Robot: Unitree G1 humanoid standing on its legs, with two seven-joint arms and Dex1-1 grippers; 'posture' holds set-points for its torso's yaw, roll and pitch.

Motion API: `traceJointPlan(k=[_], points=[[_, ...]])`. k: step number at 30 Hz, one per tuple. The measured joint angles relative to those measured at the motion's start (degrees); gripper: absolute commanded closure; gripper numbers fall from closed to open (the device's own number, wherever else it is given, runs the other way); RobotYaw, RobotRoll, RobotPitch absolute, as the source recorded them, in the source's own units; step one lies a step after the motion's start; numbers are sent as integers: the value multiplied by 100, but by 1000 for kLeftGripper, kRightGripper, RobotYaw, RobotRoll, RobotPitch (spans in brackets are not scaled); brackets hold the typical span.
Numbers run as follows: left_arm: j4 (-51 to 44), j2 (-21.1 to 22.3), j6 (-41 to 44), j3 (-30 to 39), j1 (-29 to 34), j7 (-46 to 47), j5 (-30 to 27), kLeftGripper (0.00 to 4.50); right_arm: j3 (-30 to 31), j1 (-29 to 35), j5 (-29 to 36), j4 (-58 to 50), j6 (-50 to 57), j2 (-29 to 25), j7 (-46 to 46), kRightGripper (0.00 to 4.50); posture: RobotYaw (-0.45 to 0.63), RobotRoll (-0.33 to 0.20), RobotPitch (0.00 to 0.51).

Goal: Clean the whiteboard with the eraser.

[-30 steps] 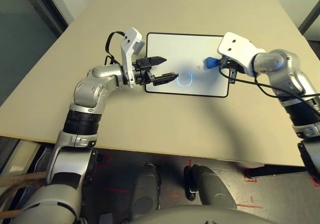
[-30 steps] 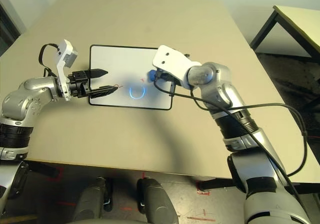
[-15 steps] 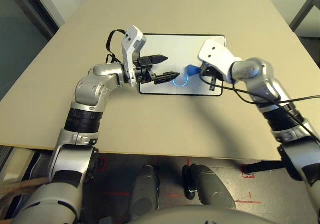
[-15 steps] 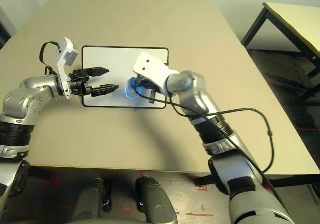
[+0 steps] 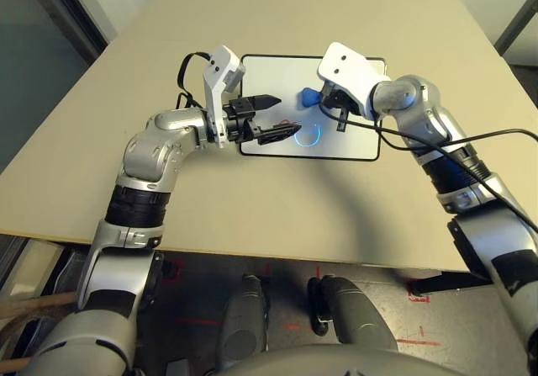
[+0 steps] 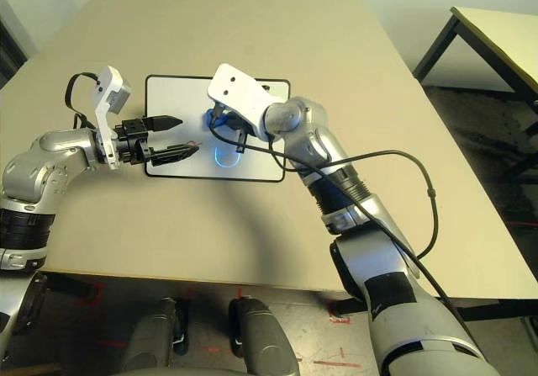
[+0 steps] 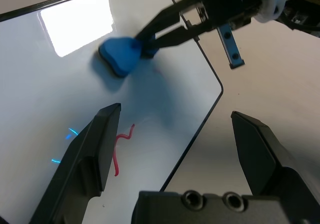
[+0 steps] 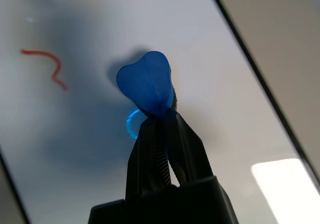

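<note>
Eraser (image 8: pixel 147 86): small, light, probably soft; best pinched at its waist, over the board (image 5: pixel 353 136) on the bench (image 5: pixel 252 191).
Right tool (image 8: pixel 162 115): clamped on the eraser's tail.
Left tool (image 7: pixel 177 149): fingers apart, hovering beside the red mark (image 7: pixel 120 151).
Hidden: whether the eraser touches the board.

You see a glossy whiteboard (image 7: pixel 60 73) mirroring a ceiling light, its thin frame black. The eraser (image 8: pixel 147 83) looks soft and matt blue. The table (image 5: pixel 336 216) is smooth, matt beige. Both forearms look like brushed silver metal.
</note>
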Motion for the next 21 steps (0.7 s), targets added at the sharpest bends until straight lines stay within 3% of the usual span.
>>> traceJointPlan(k=[5,13,21], points=[[1,-15,0,-1,-1,2,-14,0,-18,115,8,-197,53,-35,0,4498,-98,0,158],[-3,-59,17,-5,-2,14,-22,0,123,1335,15,-1544,610,89,211,4498,-92,0,166],[-6,-48,61,-7,-2,8,-23,0,117,1067,65,-1246,693,16,224,4498,-96,0,167]])
